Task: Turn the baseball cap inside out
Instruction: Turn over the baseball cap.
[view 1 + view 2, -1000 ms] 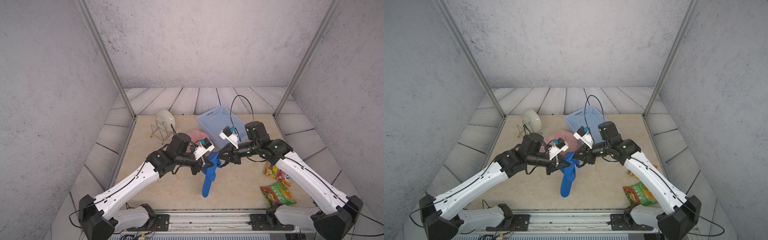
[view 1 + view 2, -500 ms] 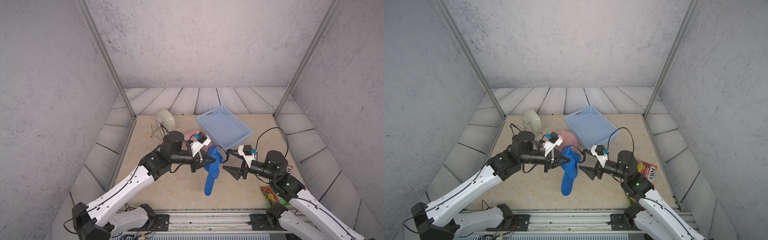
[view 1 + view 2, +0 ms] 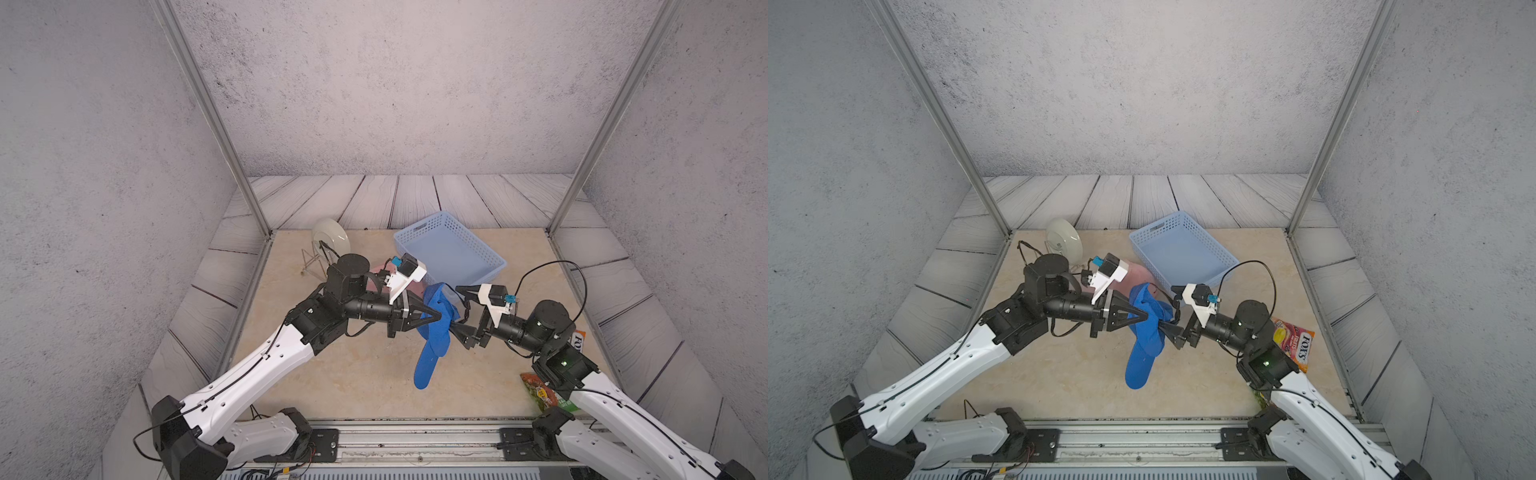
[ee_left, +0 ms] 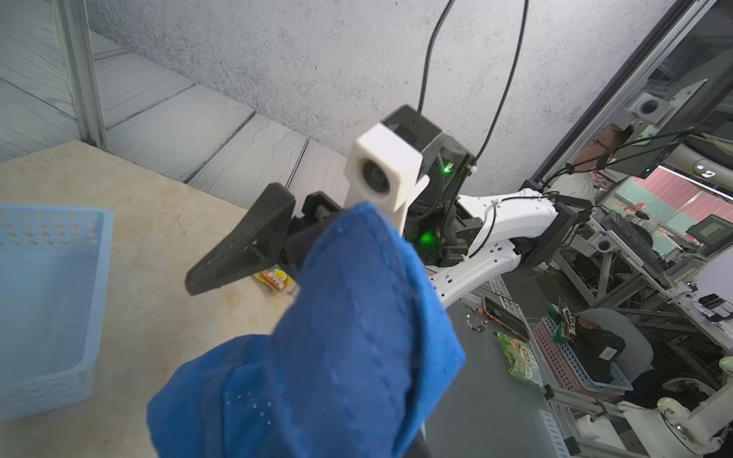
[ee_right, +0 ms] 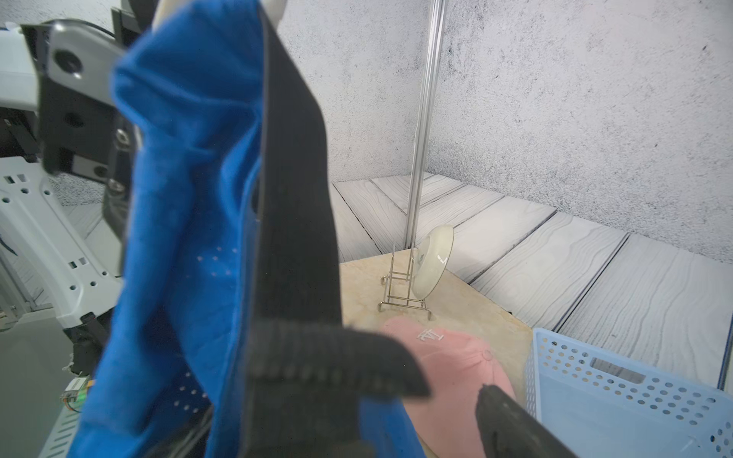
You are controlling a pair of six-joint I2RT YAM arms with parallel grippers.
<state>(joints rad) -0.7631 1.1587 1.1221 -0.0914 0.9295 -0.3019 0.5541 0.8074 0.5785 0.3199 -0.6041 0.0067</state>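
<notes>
So the blue baseball cap point(image 3: 435, 332) is up off the table point(image 3: 353, 374), hanging mid-scene between the two arms, just in front of the blue basket point(image 3: 419, 225). The left gripper point(image 3: 437, 317) has its jaws pinched tight on the crown fabric, tips meeting in a point right in the cloth, and it reads the same in both top views. The cap droops from that pinch with the brim pointing down at the tabletop; honestly can't tell if the brim's end touches the surface or not. The right gripper point(image 3: 455, 308) faces it from the opposite side with its jaws spread wide. The bunched edge of the cap sits in the gap between them and isn't squeezed by anything. In the left wrist view one of its black fingers point(image 4: 246, 250) sticks out beside the cap, while the other one is hidden behind the cloth, and so are the left gripper's own tips. The right wrist view is mostly blue fabric up close and blurry, with a black finger lying right against it. Behind all this a pink cap point(image 5: 448, 357) lies on the table beside the basket, and a plate point(image 3: 330, 237) stands on edge in a wire stand point(image 5: 400, 285) near the far left corner. A FOX'S candy bag point(image 3: 1293, 340) lies by the right arm, and a green snack bag point(image 3: 542, 392) sits closer to the front edge.
</notes>
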